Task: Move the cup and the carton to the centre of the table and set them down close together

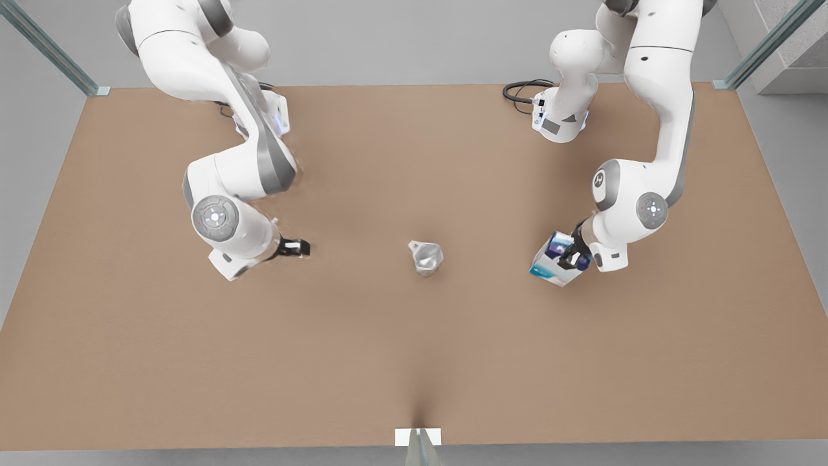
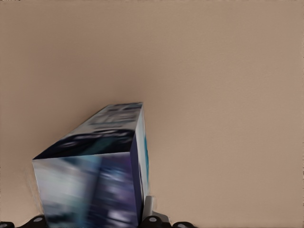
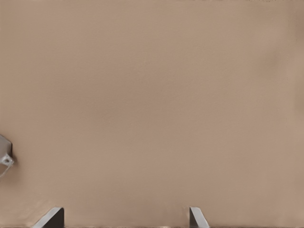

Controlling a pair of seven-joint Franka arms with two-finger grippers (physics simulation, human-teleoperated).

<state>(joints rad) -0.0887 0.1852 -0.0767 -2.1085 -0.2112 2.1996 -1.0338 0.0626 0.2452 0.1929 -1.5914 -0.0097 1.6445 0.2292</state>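
the carton [image 1: 553,262] is being held tilted by the left gripper [image 1: 572,255], whose fingers are being pressed against its sides, on the front view's right of the table [image 1: 414,362]. in the left wrist view the carton [image 2: 95,175] is being seen close against the camera, its dark blue-purple panel facing up. the cup [image 1: 426,257] is being left near the table's centre, well apart from the carton. the right gripper [image 1: 296,246] is being kept spread and empty on the front view's left, its fingertips [image 3: 51,218] being shown apart over bare tabletop [image 3: 152,95], with the cup's edge [image 3: 4,154] at the side.
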